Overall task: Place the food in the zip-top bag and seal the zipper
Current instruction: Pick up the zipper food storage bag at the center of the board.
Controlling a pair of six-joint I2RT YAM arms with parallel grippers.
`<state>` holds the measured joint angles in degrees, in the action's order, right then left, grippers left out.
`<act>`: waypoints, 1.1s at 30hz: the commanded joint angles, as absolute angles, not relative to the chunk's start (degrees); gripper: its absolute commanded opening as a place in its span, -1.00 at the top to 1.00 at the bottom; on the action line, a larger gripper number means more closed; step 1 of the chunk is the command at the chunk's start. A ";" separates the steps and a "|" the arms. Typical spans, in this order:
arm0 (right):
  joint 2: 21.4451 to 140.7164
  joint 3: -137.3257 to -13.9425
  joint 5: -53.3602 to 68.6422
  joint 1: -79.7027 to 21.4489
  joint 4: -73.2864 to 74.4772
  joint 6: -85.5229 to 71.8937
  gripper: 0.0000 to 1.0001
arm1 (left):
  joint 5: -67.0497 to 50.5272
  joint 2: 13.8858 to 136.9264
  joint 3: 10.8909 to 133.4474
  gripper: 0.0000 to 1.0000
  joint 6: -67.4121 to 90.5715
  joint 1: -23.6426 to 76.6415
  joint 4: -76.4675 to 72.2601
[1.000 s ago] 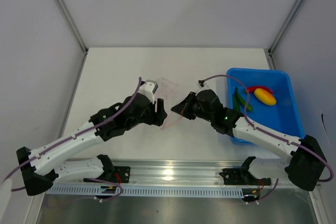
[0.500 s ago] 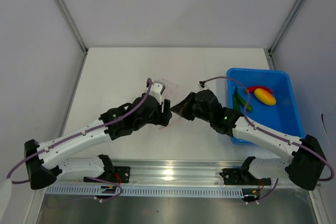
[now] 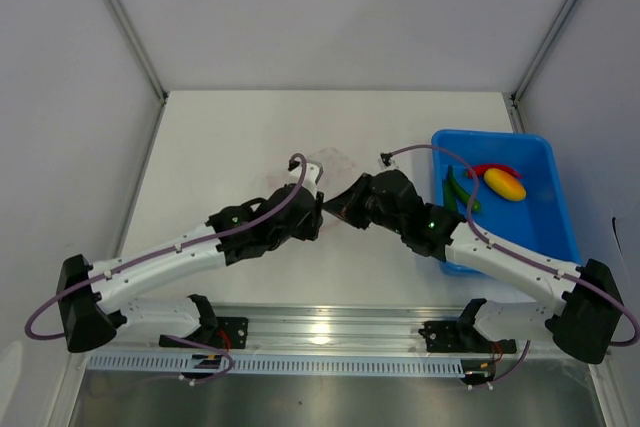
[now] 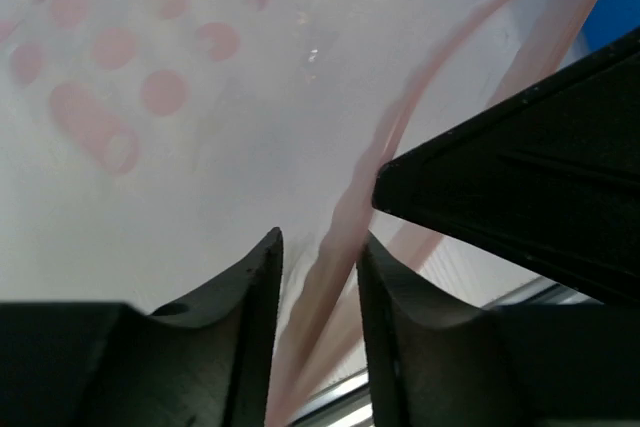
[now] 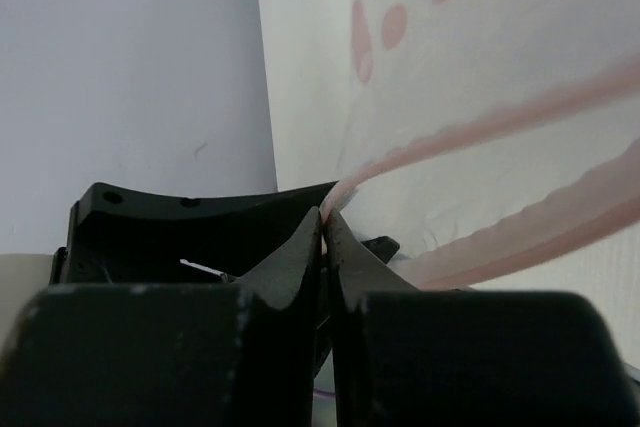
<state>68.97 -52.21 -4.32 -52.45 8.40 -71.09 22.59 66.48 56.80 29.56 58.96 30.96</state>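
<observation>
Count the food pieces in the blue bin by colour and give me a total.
Red chili pepper: 1
Yellow-orange piece: 1
Dark green pieces: 2, though they lie close together, so this count is less sure
Total: 4, all lying in the blue bin

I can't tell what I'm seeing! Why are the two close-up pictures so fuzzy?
Left wrist: the bag sits right at the lens, so it and its zipper smear. Right wrist: the same blur, and the right pincer is just a dark shape. Top: sharp, with glare on the rail.
</observation>
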 commanded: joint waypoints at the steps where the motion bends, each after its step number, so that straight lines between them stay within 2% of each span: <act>1: 67.76 -54.84 -5.19 -52.91 8.96 -69.97 0.78 | 26.45 67.23 58.00 0.29 29.35 59.24 30.85; 3: 67.68 -54.76 -5.10 -53.00 9.31 -69.26 0.64 | 26.54 68.46 59.58 0.52 29.27 59.24 31.37; 4: 67.59 -54.84 -5.10 -52.91 10.10 -67.78 0.40 | 26.63 68.90 59.94 0.80 29.35 59.15 32.16; 5: 67.50 -55.02 -5.45 -53.00 11.06 -66.81 0.29 | 26.63 69.43 60.81 0.94 29.53 59.24 32.43; 6: 67.06 -55.89 -6.15 -53.00 12.64 -65.93 0.18 | 26.63 70.13 61.52 0.99 29.79 59.24 32.69; 7: 66.63 -56.42 -7.20 -53.00 16.14 -65.05 -0.04 | 26.54 70.40 61.87 0.99 29.97 59.24 33.04; 10: 63.47 -57.13 -11.24 -52.91 22.12 -60.83 -0.39 | 26.02 71.36 62.40 0.99 30.85 59.24 33.22; 15: 56.09 -56.25 -17.21 -52.82 30.31 -57.22 -0.41 | 26.72 72.33 63.46 0.99 32.25 59.24 34.54; 22: 46.68 -49.14 -17.93 -52.82 35.60 -60.37 -0.26 | 26.11 71.89 64.60 0.99 32.87 59.24 34.81; 28: 47.63 -43.07 -14.69 -51.68 28.84 -62.49 -0.28 | 23.56 71.28 65.83 0.99 33.75 59.24 35.24; 33: 53.34 -41.84 -11.34 -48.87 22.52 -61.97 -0.31 | 20.92 68.39 63.55 0.99 33.84 59.24 33.22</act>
<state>51.64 -41.87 -12.78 -50.24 29.30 -61.47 22.94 71.59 63.33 32.75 59.13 35.14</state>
